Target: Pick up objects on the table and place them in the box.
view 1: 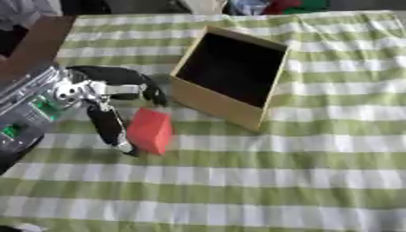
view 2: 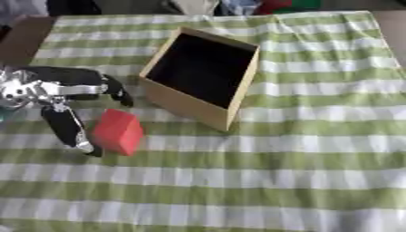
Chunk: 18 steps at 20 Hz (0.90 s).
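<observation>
My left hand (view 1: 107, 97) spread wide, holding nothing; thumb down just beside red block (view 1: 151, 130), contact can't tell; fingers curve over twd box (view 1: 226, 74). Block on green/white check cloth (view 1: 277, 181), near box's near-left wall, outside it. Box open, tilted, dark inside. Bare brown table (view 1: 36, 45) shows at cloth's far-left edge. Wide open cloth near side + to right. Right hand not seen.
</observation>
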{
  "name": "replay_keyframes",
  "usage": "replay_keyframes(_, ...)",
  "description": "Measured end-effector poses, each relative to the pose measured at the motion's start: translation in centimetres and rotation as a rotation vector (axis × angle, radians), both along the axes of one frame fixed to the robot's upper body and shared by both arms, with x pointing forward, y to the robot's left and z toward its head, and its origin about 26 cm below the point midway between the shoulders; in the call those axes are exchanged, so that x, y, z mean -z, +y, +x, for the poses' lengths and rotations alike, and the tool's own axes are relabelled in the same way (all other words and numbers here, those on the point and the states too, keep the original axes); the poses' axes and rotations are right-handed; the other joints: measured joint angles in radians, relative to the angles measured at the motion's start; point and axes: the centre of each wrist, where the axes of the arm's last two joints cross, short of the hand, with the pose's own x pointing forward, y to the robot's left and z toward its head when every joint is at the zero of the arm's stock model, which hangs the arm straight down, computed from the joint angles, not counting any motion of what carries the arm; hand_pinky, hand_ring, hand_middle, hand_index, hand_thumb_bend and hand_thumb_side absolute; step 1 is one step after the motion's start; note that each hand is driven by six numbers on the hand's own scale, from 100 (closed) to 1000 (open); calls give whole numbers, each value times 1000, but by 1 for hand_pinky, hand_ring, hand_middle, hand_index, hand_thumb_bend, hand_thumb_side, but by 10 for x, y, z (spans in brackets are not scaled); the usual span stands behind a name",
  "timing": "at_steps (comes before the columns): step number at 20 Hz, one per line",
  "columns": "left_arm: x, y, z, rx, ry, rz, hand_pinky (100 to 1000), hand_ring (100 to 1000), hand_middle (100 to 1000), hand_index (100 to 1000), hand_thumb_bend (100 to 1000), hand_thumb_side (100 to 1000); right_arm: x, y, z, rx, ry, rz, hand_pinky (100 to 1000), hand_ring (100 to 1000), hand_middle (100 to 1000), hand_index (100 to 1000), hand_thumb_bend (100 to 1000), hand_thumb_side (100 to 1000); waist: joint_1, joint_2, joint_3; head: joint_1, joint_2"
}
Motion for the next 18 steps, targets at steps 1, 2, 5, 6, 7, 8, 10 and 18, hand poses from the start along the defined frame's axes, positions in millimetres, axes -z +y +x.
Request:
replay_keyframes(1,1,0,1,-6,-1,-1,907,870,783,880,624,100,0,0,0,0,0,0,883,725,716,877,100,598,0,0,0,1,0)
replay_keyframes(2,2,-1,2,-13,-4,-2,901,872,783,879,617,100,0,0,0,-1,0,0,883,725,716,877,100,598,0,0,0,2,0)
replay_keyframes(5,6,-1,6,-31,-10,0,898,872,783,879,606,100,0,1,0,-3,2,-1,883,725,716,877,100,599,-1,1,1,3,0)
replay_keyframes(6,8,0,7,-37,-12,3,898,872,783,879,606,100,0,1,0,-5,2,-2,883,725,716,877,100,599,-1,2,1,3,0)
replay_keyframes(7,10,0,8,-40,-14,4,898,872,783,879,606,100,1,1,0,-6,3,-3,883,725,716,877,100,599,-1,2,1,3,0)
replay_keyframes(8,11,0,9,-43,-16,5,891,872,776,876,603,100,1,1,0,-7,3,-4,883,725,716,878,100,601,-1,2,1,3,0)
replay_keyframes(10,12,2,12,-53,-21,9,889,870,768,874,592,100,1,1,0,-8,3,-4,884,725,716,878,100,602,-2,4,2,4,0)
replay_keyframes(18,21,1,17,-62,-23,12,875,821,621,803,508,100,1,2,0,-9,5,-4,885,726,717,879,100,605,-6,6,1,7,-1)
